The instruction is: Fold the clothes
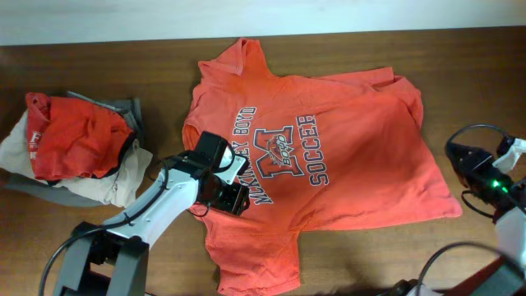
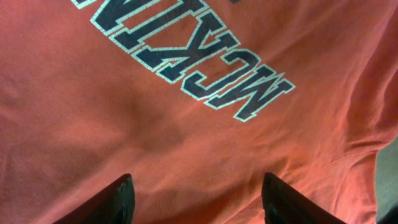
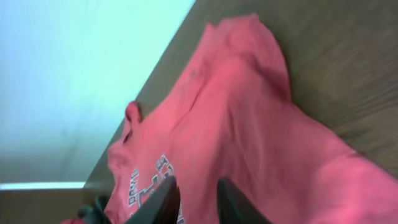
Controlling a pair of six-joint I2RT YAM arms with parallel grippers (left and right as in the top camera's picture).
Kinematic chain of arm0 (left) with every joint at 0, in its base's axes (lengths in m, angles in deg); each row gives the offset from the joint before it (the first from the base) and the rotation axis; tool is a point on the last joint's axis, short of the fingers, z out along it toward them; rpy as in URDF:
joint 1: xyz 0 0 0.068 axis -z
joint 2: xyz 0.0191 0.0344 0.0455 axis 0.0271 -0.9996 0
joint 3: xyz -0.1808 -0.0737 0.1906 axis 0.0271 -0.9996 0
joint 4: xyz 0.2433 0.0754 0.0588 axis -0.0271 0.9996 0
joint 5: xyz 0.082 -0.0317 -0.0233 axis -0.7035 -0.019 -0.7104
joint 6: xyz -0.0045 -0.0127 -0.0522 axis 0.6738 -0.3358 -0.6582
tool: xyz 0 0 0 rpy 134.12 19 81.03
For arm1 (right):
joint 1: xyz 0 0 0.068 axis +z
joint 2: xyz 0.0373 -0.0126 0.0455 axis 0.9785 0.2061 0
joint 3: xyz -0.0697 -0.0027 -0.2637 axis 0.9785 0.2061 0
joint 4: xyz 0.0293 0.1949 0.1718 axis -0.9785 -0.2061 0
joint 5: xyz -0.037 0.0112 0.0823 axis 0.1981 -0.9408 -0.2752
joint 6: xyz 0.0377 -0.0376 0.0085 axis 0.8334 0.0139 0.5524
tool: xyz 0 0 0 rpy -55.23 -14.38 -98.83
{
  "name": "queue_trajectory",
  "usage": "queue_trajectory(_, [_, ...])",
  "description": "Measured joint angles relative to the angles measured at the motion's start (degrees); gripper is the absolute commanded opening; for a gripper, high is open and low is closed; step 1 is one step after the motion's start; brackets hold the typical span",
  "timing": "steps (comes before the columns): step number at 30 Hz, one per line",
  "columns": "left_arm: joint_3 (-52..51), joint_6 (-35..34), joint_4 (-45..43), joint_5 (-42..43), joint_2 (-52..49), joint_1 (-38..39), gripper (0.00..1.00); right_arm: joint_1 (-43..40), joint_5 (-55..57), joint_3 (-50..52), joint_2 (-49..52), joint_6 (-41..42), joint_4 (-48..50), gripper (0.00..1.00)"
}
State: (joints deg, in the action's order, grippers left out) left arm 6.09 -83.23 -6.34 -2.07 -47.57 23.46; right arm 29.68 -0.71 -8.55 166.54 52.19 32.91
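**Tally: 1 shirt laid out, 1 heap, 2 arms**

1 orange-red T-shirt (image 1: 353, 156) lies spread on the 1 wooden counter (image 1: 460, 66). It shows 2 short sleeves and 1 navy-and-white print, made up of 3 words, McKinney, Boyd and Soccer, around 1 big M.

At the counter's left edge sits 1 heap (image 1: 74, 152) of other clothing. 3 pieces can be told apart in it: 1 red garment (image 1: 82, 131), 1 beige garment (image 1: 123, 181) and 1 grey garment (image 1: 130, 108). Whether more lie underneath cannot be told.

2 robot arms are in view, 1 left arm (image 1: 156, 205) and 1 right arm (image 1: 493, 185). Each wrist view shows 2 fingers, the left fingers (image 2: 118, 202) and the right fingers (image 3: 158, 199), 4 in all.
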Motion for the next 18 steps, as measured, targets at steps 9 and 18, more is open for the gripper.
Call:
queue_trajectory(9, [0.0, 0.0, 0.0, 0.0, 0.0, 0.0, 0.65, 0.09, 23.08, -0.46, -2.08, 1.49, -14.1, 0.75])
queue_trajectory(18, [0.0, 0.0, 0.0, 0.0, 0.0, 0.0, 0.65, 0.09, 35.6, -0.98, 13.07, 6.08, -15.17, 0.71])
